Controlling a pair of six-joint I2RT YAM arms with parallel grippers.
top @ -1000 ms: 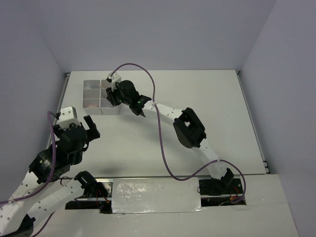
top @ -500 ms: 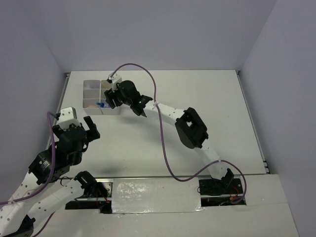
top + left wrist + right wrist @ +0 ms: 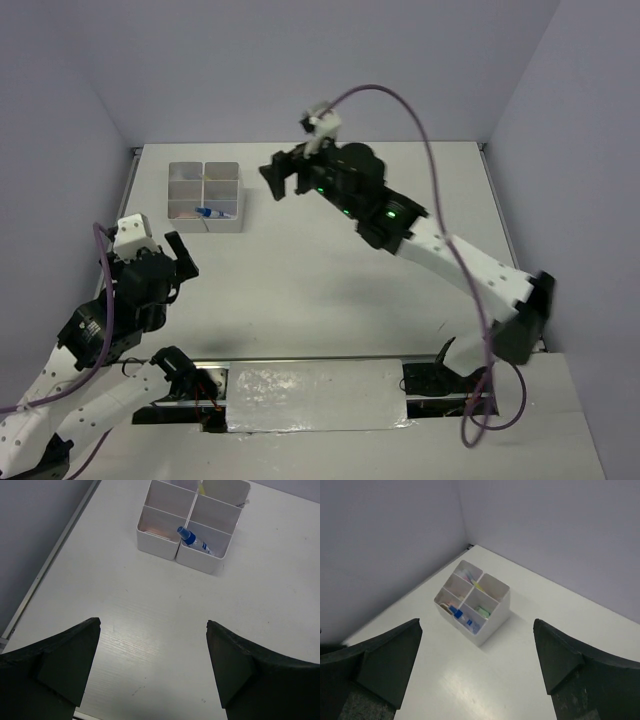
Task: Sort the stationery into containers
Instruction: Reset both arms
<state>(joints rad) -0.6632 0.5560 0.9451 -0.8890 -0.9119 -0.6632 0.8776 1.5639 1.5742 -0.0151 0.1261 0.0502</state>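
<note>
Translucent whitish six-compartment plastic box [image 3: 205,196] sits upper left on the white worktop [image 3: 400,290], near its left edge. Blue-capped clear pen [image 3: 192,539] leans in the lower-right compartment. Left tool [image 3: 152,630] and right tool [image 3: 282,178]: both spread apart, well clear of the box.

You see a white table [image 3: 400,250], evenly lit, with plain pale-violet walls [image 3: 300,60] rising along its far, left and right edges.
</note>
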